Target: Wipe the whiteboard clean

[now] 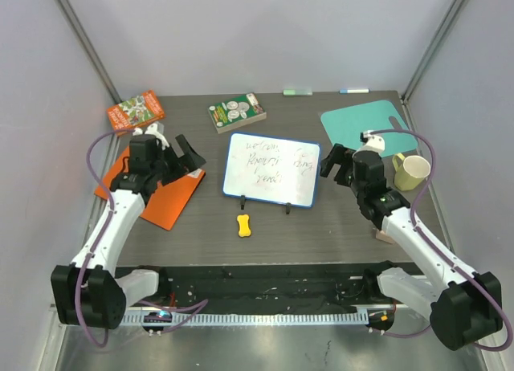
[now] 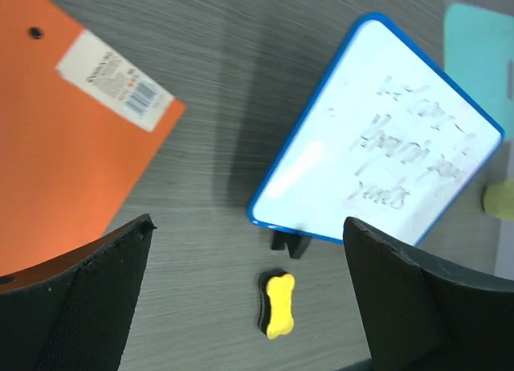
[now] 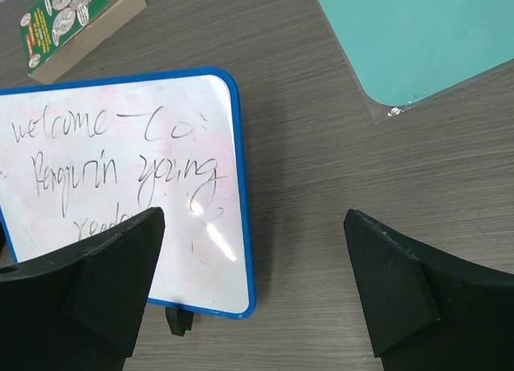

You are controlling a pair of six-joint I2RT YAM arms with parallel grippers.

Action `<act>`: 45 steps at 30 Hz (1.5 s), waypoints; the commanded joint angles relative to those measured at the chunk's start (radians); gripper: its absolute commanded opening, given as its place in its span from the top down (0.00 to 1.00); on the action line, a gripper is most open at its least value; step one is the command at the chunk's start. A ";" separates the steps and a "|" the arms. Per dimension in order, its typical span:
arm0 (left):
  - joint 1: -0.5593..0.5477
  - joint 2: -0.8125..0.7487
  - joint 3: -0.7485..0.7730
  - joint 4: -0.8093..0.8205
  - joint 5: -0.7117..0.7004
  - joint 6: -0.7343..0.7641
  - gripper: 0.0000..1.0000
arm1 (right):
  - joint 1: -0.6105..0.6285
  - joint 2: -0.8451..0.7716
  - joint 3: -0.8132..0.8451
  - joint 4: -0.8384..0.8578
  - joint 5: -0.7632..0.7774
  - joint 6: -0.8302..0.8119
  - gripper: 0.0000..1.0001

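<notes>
The left claw (image 1: 178,150) and the right claw (image 1: 338,163) both hang above the worktop (image 1: 337,226), jaws spread wide and gripping nothing. The whiteboard (image 1: 271,169), covered in dark handwriting, sits propped on its black feet between them, right of the left claw and left of the right one. A yellow bone-shaped eraser (image 1: 243,226) lies nearer the arm bases than either claw. An orange board (image 1: 165,201) lies under the left claw.

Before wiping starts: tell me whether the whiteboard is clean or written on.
Written on: dark handwriting crosses the whiteboard in every view.
</notes>
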 commanded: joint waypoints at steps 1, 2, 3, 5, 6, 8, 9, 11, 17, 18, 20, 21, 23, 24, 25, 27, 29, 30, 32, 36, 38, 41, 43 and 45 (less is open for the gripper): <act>-0.083 -0.018 0.007 0.024 0.144 0.042 0.00 | 0.016 -0.025 -0.010 -0.009 -0.003 -0.002 0.00; -0.118 -0.015 0.008 0.009 0.097 0.042 0.00 | 0.017 -0.027 -0.014 -0.014 0.002 0.000 0.00; -0.197 -0.007 0.016 -0.020 0.043 0.039 0.00 | 0.019 -0.034 -0.026 -0.014 0.006 -0.002 0.00; -0.274 0.043 0.050 -0.126 -0.065 0.014 0.11 | 0.019 -0.041 -0.034 -0.017 0.019 -0.002 0.00; -0.319 0.065 0.057 -0.159 -0.109 -0.002 0.15 | 0.019 -0.044 -0.040 -0.018 0.022 -0.005 0.00; -0.426 0.097 0.065 -0.209 -0.226 -0.051 0.18 | 0.019 -0.044 -0.045 -0.018 0.023 -0.006 0.00; -0.456 0.118 0.055 -0.216 -0.256 -0.114 0.19 | 0.019 -0.039 -0.048 -0.020 0.025 -0.006 0.00; -0.528 0.134 0.038 -0.205 -0.289 -0.168 0.24 | 0.017 -0.034 -0.051 -0.023 0.028 -0.008 0.00; -0.692 0.214 -0.013 -0.193 -0.428 -0.322 0.32 | 0.019 -0.008 -0.066 -0.020 0.025 -0.006 0.00; -0.706 0.243 -0.013 -0.187 -0.439 -0.338 0.33 | 0.019 -0.004 -0.068 -0.018 0.022 -0.006 0.00; -0.744 0.276 -0.005 -0.180 -0.450 -0.351 0.33 | 0.019 0.002 -0.074 -0.014 0.019 -0.006 0.00; -0.756 0.293 0.001 -0.179 -0.456 -0.357 0.33 | 0.017 0.004 -0.076 -0.012 0.016 -0.006 0.00; -0.792 0.342 0.030 -0.182 -0.473 -0.366 0.33 | 0.019 0.002 -0.083 -0.008 0.012 -0.009 0.00; -0.801 0.356 0.038 -0.183 -0.479 -0.371 0.33 | 0.019 -0.001 -0.085 -0.008 0.011 -0.014 0.00; -0.807 0.384 0.051 -0.189 -0.489 -0.375 0.33 | 0.017 -0.001 -0.088 -0.008 0.011 -0.018 0.00; -0.818 0.405 0.058 -0.199 -0.503 -0.389 0.33 | 0.019 -0.010 -0.094 -0.008 0.009 -0.023 0.00; -0.818 0.419 0.056 -0.194 -0.516 -0.395 0.35 | 0.017 -0.019 -0.102 -0.008 0.008 -0.031 0.00; -0.819 0.422 0.056 -0.187 -0.514 -0.395 0.37 | 0.019 -0.021 -0.105 -0.006 0.008 -0.031 0.00; -0.819 0.441 0.062 -0.167 -0.508 -0.391 0.42 | 0.017 -0.021 -0.114 0.000 0.005 -0.032 0.01; -0.827 0.477 0.082 -0.156 -0.505 -0.388 0.48 | 0.019 -0.005 -0.118 0.003 -0.012 -0.034 0.00; -0.833 0.496 0.091 -0.157 -0.511 -0.388 0.49 | 0.019 0.001 -0.120 0.006 -0.017 -0.035 0.00; -0.839 0.536 0.108 -0.160 -0.520 -0.389 0.49 | 0.017 0.005 -0.123 0.011 -0.027 -0.038 0.00; -0.844 0.556 0.114 -0.162 -0.529 -0.394 0.49 | 0.019 0.009 -0.125 0.015 -0.030 -0.043 0.00; -0.850 0.565 0.114 -0.165 -0.540 -0.395 0.61 | 0.019 0.010 -0.128 0.018 -0.037 -0.046 0.00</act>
